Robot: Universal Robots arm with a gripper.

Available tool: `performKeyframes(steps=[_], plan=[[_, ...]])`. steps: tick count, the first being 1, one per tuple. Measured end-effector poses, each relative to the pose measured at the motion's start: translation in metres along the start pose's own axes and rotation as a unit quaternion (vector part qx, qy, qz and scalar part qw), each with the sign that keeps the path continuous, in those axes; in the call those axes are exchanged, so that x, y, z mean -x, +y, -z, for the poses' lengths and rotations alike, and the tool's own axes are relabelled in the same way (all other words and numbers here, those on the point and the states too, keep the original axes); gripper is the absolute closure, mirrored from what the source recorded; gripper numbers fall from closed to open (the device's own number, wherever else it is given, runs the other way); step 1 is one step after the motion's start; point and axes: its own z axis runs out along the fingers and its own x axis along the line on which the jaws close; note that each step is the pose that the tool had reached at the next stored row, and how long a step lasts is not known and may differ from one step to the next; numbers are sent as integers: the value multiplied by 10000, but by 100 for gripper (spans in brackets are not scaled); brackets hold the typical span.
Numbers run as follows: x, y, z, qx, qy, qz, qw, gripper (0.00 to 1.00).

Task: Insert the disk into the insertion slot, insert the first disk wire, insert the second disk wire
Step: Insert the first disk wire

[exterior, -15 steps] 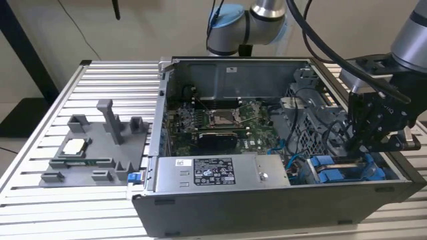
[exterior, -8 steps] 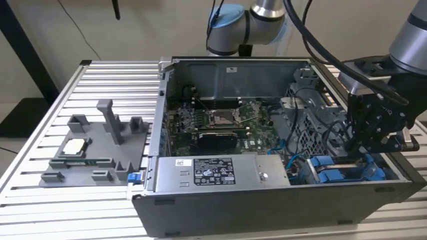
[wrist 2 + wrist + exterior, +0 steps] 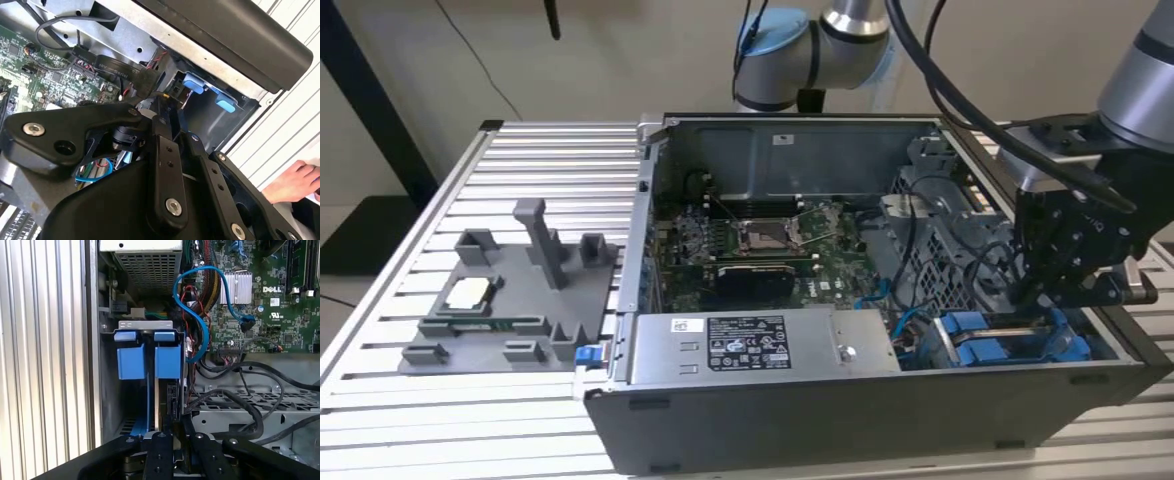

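An open computer case (image 3: 881, 400) lies on the table. In its front corner, toward the exterior view's right, is the insertion slot (image 3: 107, 390) with blue carrier tabs (image 3: 974, 335). In the first wrist view the disk (image 3: 158, 400) stands edge-on in the slot, under two blue tabs (image 3: 167, 360). My gripper (image 3: 1051, 305) reaches down into this bay. Its fingers (image 3: 162, 455) are close together, and the gripper (image 3: 175, 432) is at the disk's near edge with a dark narrow part there. I cannot tell whether they pinch it. A blue wire (image 3: 197, 315) loops from the board toward the disk's side.
A grey labelled power-supply box (image 3: 747, 345) sits beside the bay and the motherboard (image 3: 761, 240) lies behind it. Black cables (image 3: 240, 400) cross the metal cage next to the slot. A grey fixture tray (image 3: 507, 300) stands at the exterior view's left. A person's hand (image 3: 295, 182) rests outside the case.
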Motion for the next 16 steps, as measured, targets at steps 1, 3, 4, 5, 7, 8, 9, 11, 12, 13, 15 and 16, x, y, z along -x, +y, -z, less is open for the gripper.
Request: performKeyframes(steps=[1,3,4,5,7,8,9,11,12,13,15,16], plan=[[0,-1,3,6,-1,0,10000,81],[0,-4,8,16,-4,0,10000,81],[0,-6,11,18,-6,0,10000,81],[0,-6,14,18,-7,-1,10000,81],[0,-14,17,19,-21,0,10000,81],[0,-19,15,19,-31,-1,10000,81],[0,-22,18,20,-36,-1,10000,81],[-1,-25,20,19,-55,-2,10000,81],[0,-27,20,19,-61,-2,10000,81],[0,-28,20,19,-63,-2,10000,81],[0,-28,17,19,-64,-3,10000,81],[-1,-28,15,20,-64,-5,10000,81]])
